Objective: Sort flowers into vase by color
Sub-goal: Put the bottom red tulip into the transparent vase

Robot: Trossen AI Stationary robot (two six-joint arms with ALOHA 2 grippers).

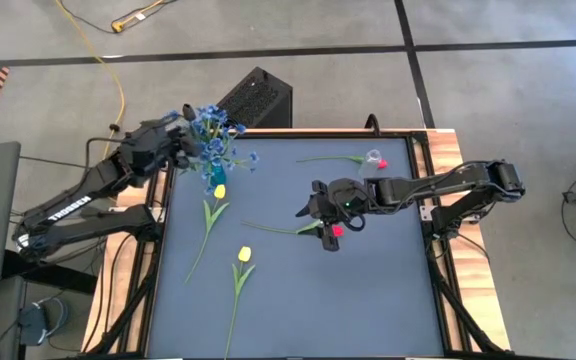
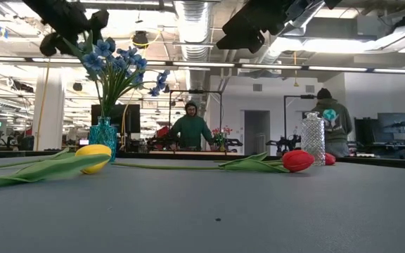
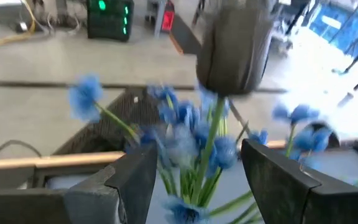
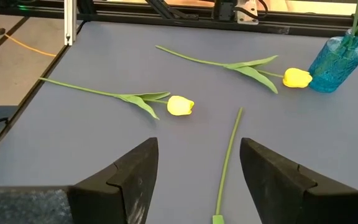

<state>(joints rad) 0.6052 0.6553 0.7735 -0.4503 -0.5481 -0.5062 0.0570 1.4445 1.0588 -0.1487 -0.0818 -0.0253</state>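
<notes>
- Right gripper [image 1: 320,222] hangs over the middle of the counter [image 1: 368,290] with its fingers [image 4: 129,180] spread wide — nothing between them, though a thin green stem [image 4: 227,163] runs along the counter through the gap.
- That stem belongs to a red tulip [image 1: 336,231] lying flat right under the right gripper; in the low view its red head [image 2: 297,160] rests on the counter with the leaves trailing off to the side.
- Left gripper [image 1: 190,135] sits at the far left corner of the counter, in among the blue flowers [image 1: 213,135]; its fingers [image 3: 123,186] are spread apart, and the blue blossoms and their green stems show between them without being pinched.
- Those blue flowers stand upright in a teal glass vase [image 2: 104,134] at that same corner.
- One yellow tulip [image 1: 220,191] lies on the counter with its head just beside the teal vase, stem running toward the near edge.
- Another yellow tulip [image 1: 244,254] lies nearer the front of the counter, well apart from the vase.
- Toward the far right corner stands a clear glass vase [image 1: 373,158], and a second red tulip [image 1: 381,164] lies with its head just beside it — whether the two touch I cannot tell.
- Beyond the counter, a person [image 2: 190,131] sits facing this way and another person [image 2: 330,119] stands off to the side.
</notes>
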